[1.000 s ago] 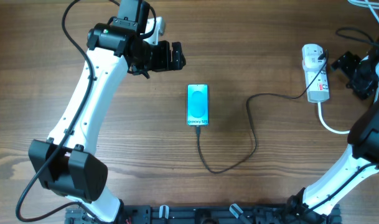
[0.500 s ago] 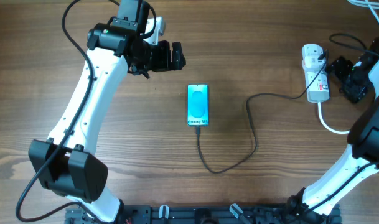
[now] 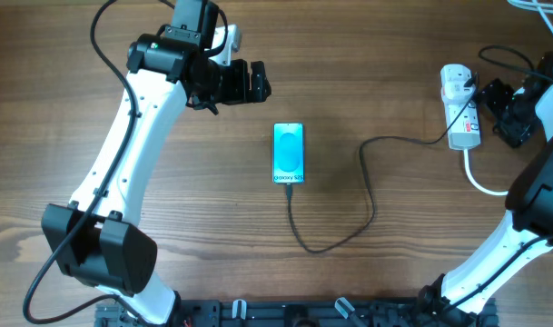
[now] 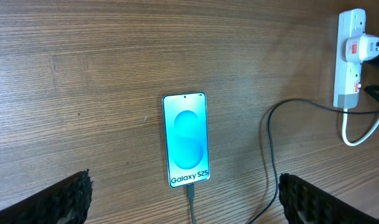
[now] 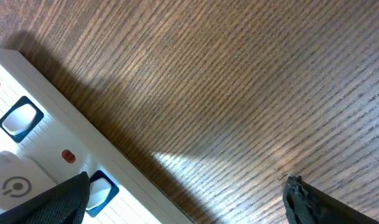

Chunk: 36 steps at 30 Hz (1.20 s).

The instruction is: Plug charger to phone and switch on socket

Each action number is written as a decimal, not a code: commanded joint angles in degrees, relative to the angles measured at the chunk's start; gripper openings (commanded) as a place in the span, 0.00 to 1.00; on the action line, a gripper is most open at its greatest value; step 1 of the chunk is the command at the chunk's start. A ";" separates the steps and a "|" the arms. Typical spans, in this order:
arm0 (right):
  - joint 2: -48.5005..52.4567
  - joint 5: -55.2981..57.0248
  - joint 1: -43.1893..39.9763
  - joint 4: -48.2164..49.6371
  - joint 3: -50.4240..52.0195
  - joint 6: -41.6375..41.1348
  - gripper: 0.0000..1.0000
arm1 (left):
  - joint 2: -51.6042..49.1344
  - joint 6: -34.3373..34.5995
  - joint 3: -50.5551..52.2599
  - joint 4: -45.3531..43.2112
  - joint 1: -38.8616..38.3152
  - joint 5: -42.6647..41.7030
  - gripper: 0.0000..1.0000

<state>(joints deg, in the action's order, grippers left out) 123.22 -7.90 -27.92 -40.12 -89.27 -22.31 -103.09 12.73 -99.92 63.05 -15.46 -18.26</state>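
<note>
The phone (image 3: 289, 153) lies in the middle of the table, cyan screen up; it also shows in the left wrist view (image 4: 185, 139). The charger cable (image 3: 370, 186) loops from the phone's near end, where its plug (image 4: 191, 193) sits in the port, to the socket. The socket (image 3: 460, 105) is a white power strip at the right with a white adapter plugged in. In the right wrist view its white switches (image 5: 21, 116) show at the left. My left gripper (image 3: 251, 82) is open, above and left of the phone. My right gripper (image 3: 496, 98) is open, just right of the socket.
A white lead (image 3: 480, 182) curves from the socket's near end toward the right arm. Black robot wires (image 3: 512, 54) lie at the far right edge. Bare wooden table surrounds the phone.
My right gripper has moved slightly left, closer to the socket. The left arm, the phone and the cable have not moved.
</note>
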 commanded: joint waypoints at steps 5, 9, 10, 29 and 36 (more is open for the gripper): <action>1.09 -1.20 1.60 -1.25 0.55 1.33 0.99 | -0.13 -0.35 0.15 0.02 -0.02 0.35 1.00; 1.09 -0.96 2.67 -1.40 0.57 1.25 0.99 | -0.13 -0.35 0.15 0.02 -0.02 0.37 1.00; 1.09 -0.96 2.89 -1.49 0.59 1.27 1.00 | -0.13 -0.35 0.15 0.02 -0.02 0.35 1.00; -10.58 -1.01 -3.82 -19.56 -0.87 -3.65 1.00 | -0.13 -0.35 0.15 0.02 -0.02 0.37 1.00; -21.18 -1.20 -4.74 -28.79 0.00 -0.15 1.00 | -0.13 -0.35 0.15 0.02 -0.02 0.37 1.00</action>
<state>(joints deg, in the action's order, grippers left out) 106.94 -9.34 -33.71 -66.74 -90.13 -23.94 -103.09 12.73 -99.92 63.05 -15.46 -18.24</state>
